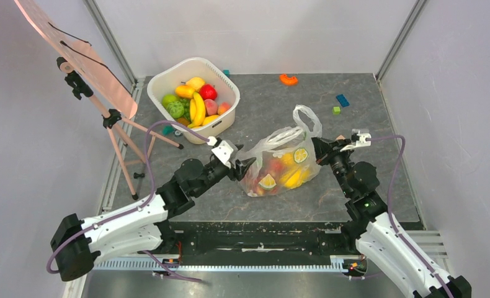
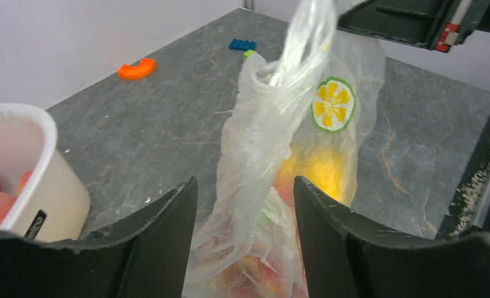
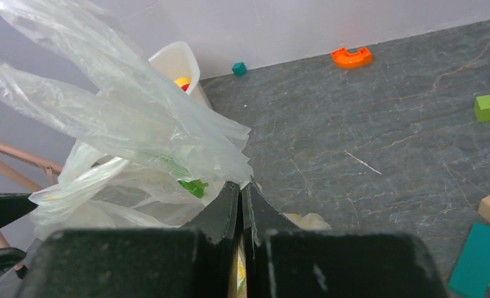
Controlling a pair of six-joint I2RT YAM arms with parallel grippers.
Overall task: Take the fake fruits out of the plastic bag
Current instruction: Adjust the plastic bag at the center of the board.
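The clear plastic bag (image 1: 283,158) stands mid-table, with lemon-slice prints. The fake fruits (image 1: 287,176) show through it as red, yellow and orange shapes. My left gripper (image 1: 245,166) is at the bag's left side. In the left wrist view it (image 2: 244,183) is open, with the bunched bag (image 2: 261,143) between its jaws and yellow and red fruits (image 2: 320,171) behind the film. My right gripper (image 1: 320,149) is at the bag's right edge. In the right wrist view it (image 3: 244,186) is shut on the bag's film (image 3: 124,118), which bulges up from the tips.
A white tub (image 1: 168,77) with bananas, green fruit and other fruit stands at the back left. A wooden easel (image 1: 106,112) stands at the left. An orange arch (image 1: 288,79), a blue brick (image 1: 342,99) and a green cube (image 1: 336,110) lie at the back right.
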